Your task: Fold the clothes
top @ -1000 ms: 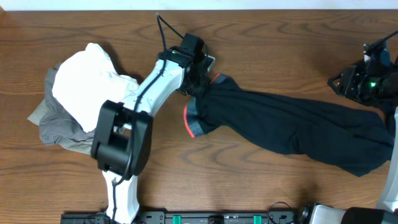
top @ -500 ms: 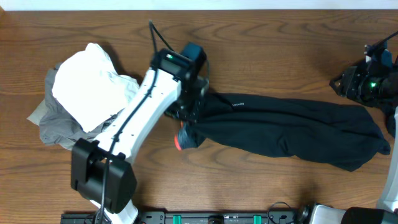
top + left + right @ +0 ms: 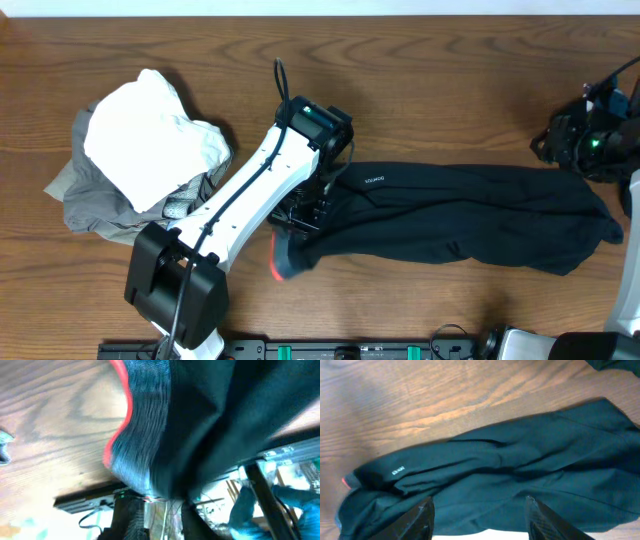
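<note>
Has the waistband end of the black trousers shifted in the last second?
Yes. Overhead, the left gripper has dragged the waistband of the black trousers toward the near table edge; the white garment pile stayed put.

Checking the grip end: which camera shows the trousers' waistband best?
Left wrist: the grey waistband with its red edge sits close up. Overhead shows only a red sliver by the left arm; right wrist, a red speck at far left.

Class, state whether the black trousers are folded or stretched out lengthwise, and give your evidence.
Not folded: the black trousers lie stretched lengthwise along the table, rumpled, waistband end just let go by the left tool.
</note>
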Controlling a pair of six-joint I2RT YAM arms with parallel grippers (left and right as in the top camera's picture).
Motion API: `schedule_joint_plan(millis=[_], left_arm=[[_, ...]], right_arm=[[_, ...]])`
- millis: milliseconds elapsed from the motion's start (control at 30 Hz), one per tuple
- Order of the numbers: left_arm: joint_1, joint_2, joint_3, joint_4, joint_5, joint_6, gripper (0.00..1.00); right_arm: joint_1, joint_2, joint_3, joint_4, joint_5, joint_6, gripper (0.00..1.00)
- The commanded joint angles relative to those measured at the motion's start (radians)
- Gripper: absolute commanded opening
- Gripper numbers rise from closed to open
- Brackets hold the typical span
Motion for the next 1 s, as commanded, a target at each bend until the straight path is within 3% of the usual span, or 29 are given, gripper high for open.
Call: schedule_joint_plan(millis=[0,133,367,700,800,967], left_arm=[[0.002,-0.006,-0.01,-0.033,-0.116,-0.055,0.37],[0.005,-0.007,-0.01,0.025,-0.116,-0.053,0.5],[0.005,-0.003,-0.06,0.386,-0.096,0.033,0.81],[0.005,0.082,-0.201,0.807,-0.082,0.155,0.83],[0.005,0.128,-0.205,0.884,-0.081,0.18,0.65],[0.005,0.221,-0.205,0.947,-0.081,0.196,0.22]], right_arm=[[0.008,0.0,-0.034,0.008,0.041,0.018,0.62],[0.007,0.0,-0.11,0.066,0.048,0.038,0.67],[0.008,0.001,-0.304,0.248,0.037,0.078,0.71],[0.008,0.001,-0.429,0.393,-0.055,0.082,0.66],[0.008,0.001,-0.429,0.397,-0.068,0.082,0.63],[0.008,0.001,-0.429,0.394,-0.068,0.082,0.6]])
